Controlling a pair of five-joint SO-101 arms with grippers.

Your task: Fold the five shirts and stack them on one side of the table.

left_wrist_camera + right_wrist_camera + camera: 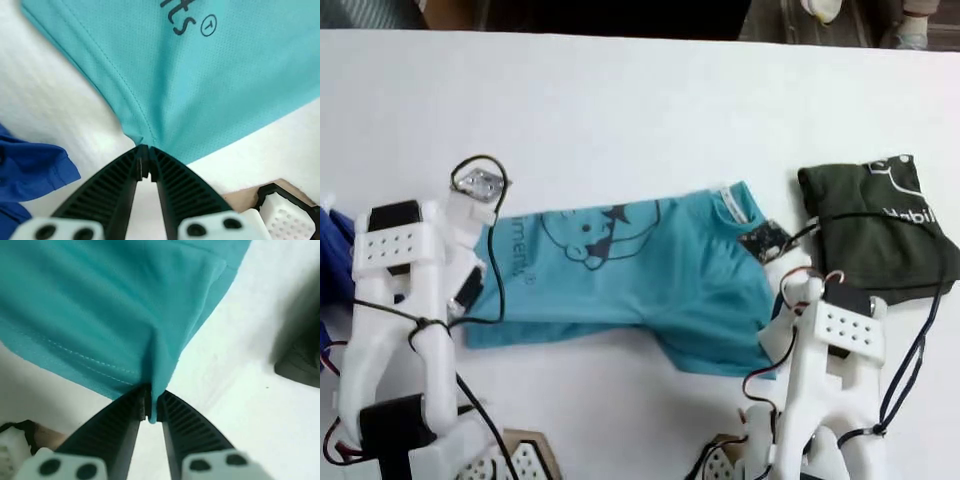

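the left gripper (144,150) has its two black ribbed fingers pressed together on a corner of the teal shirt (210,75), where the stitched hem meets a side edge, and the cloth fans out from that pinch. the right gripper (150,392) is likewise clamped on the teal shirt (100,300), holding a small raised fold of fabric just past a line of hem stitching; a crease runs up the cloth from the fingertips. in the high view the teal shirt (640,270) lies spread across the middle of the white table (620,110), between the two arms, print side up, with a dark line drawing and lettering on its front and its collar toward the side of the right arm (830,340). its lower edge sags into an uneven flap near that arm. the left arm (400,300) stands at the shirt's other end, over the hem corner. a dark green shirt (880,230) sits folded into a compact bundle just beside the teal shirt's collar end, near the right arm, with a black cable crossing it; a dark edge of it shows in the right wrist view (300,360). a blue shirt (30,170) lies crumpled on the table near the left gripper, apart from the teal cloth, and shows at the table's edge beside the left arm in the high view (332,260).
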